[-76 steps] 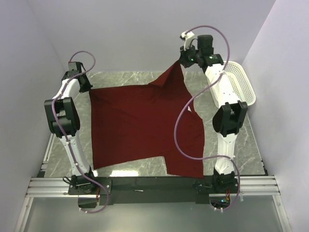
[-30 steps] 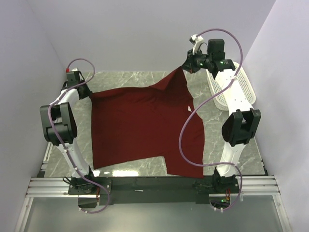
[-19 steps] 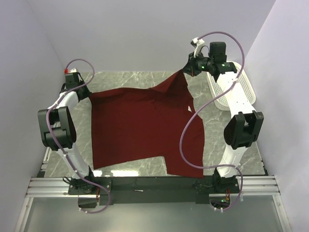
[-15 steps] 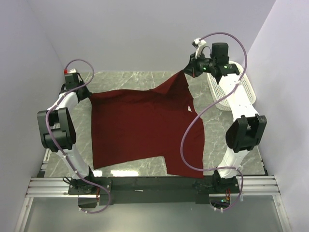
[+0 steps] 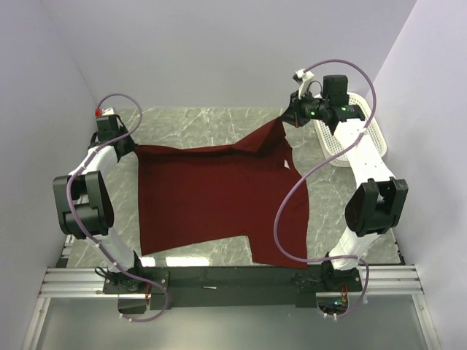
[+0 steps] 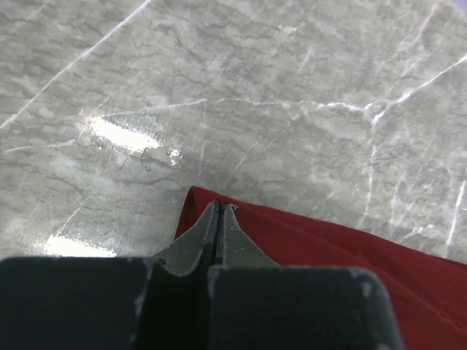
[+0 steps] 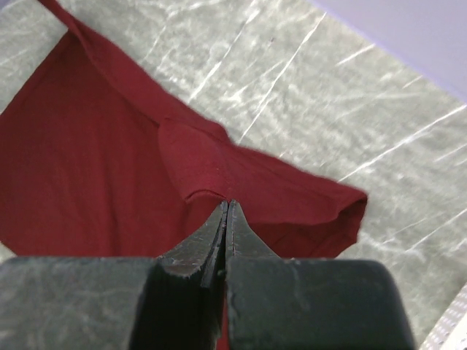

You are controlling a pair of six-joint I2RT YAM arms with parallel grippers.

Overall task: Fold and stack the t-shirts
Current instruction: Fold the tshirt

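Note:
A dark red t-shirt (image 5: 219, 197) lies spread over the marble table (image 5: 190, 120), with its small white neck label (image 5: 285, 165) showing near the right side. At the far left, my left gripper (image 5: 132, 146) is shut on the shirt's corner, and the left wrist view shows the closed tips (image 6: 217, 206) pinching the red hem (image 6: 328, 248) just over the marble. My right gripper (image 5: 284, 120) is shut on the far right corner and holds it well above the table. Below its closed tips (image 7: 227, 204), the cloth (image 7: 109, 146) hangs in a fold.
A white perforated basket (image 5: 377, 133) stands at the far right edge, partly behind the right arm, and its rim (image 7: 456, 328) shows in the right wrist view. Bare marble lies beyond the shirt's far edge. The walls close in on three sides.
Both grippers have moved toward me with their corners, the right one also slightly to the right. The shirt's far edge is now stretched flatter between them.

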